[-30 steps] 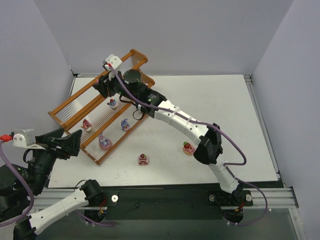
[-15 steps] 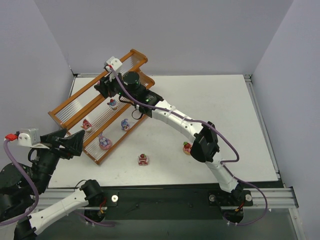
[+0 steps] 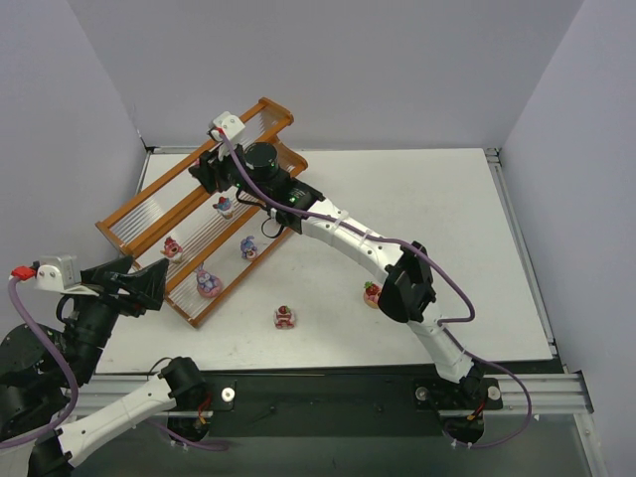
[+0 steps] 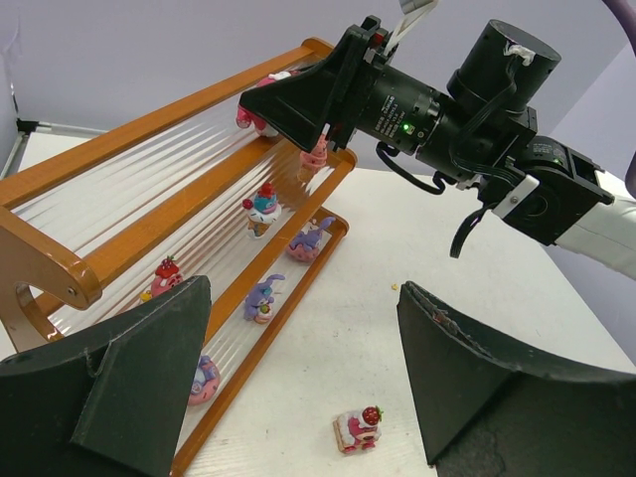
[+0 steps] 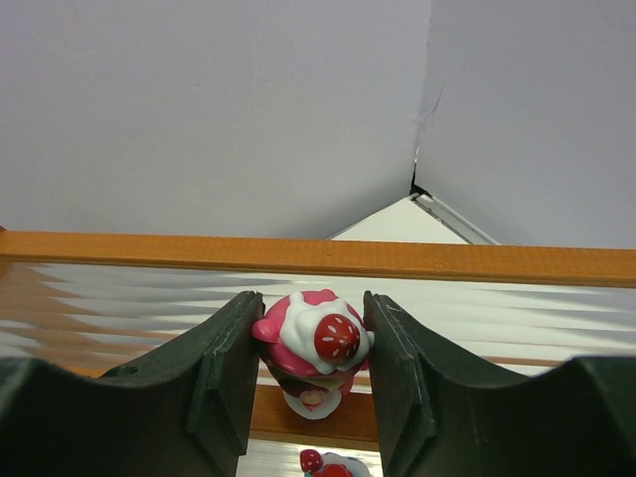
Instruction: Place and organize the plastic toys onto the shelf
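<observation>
The shelf (image 3: 278, 109) stands slanted at the table's far left. My right gripper (image 3: 206, 177) is shut on a pink cupcake toy with a strawberry on top (image 5: 320, 341), over the shelf's upper tier; the orange rail (image 5: 149, 248) lies just beyond it. Toys stand on the lower tiers: a cupcake (image 3: 225, 206), a red one (image 3: 172, 247), a purple one (image 3: 248, 247) and a donut (image 3: 207, 284). A strawberry cake toy (image 3: 284, 317) lies on the table. My left gripper (image 3: 139, 283) is open and empty, near the shelf's front left end.
Another pink toy (image 3: 373, 293) sits on the table, partly hidden by my right arm's elbow. The left wrist view shows the cake toy (image 4: 358, 429) on the table between my open fingers, the shelf end (image 4: 60, 268) to its left.
My right gripper has moved a little farther over the shelf with the cupcake, and its elbow now covers part of the toy on the table. My left gripper shifted slightly.
</observation>
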Tool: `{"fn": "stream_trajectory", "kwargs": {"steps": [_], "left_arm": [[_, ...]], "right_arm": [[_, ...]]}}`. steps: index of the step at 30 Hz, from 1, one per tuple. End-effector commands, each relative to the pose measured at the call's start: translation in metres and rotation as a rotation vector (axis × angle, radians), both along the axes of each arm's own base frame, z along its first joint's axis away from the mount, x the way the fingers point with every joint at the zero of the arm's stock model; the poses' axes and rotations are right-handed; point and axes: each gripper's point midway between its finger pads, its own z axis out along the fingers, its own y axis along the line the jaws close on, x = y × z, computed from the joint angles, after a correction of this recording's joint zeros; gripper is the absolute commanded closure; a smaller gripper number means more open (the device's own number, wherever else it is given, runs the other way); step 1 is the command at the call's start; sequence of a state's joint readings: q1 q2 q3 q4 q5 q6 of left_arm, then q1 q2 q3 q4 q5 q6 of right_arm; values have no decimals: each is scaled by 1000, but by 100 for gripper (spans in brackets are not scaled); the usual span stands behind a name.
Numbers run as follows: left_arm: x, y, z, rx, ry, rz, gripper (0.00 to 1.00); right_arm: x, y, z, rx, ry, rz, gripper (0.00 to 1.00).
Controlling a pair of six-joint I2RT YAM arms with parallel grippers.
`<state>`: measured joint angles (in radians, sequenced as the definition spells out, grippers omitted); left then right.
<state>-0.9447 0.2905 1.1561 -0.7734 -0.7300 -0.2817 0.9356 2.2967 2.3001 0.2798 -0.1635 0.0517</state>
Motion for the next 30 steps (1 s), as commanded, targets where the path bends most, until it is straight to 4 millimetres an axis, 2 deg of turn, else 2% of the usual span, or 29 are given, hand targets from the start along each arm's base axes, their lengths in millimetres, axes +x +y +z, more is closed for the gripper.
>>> {"fn": "stream_trajectory", "kwargs": {"steps": [1, 10, 25, 30], "left_arm": [[-1, 3, 9, -48, -28, 7, 14], [-1, 4, 9, -51, -30, 10, 14], [-2, 5, 8, -54, -33, 10, 14], [-2, 5, 8, -56, -33, 10, 14]], "right_arm": [[7, -5, 28, 72, -51, -33, 79], [15, -5, 20, 67, -53, -59, 73], [13, -6, 20, 57, -45, -53, 48], [12, -6, 21, 60, -47, -49, 46]]}}
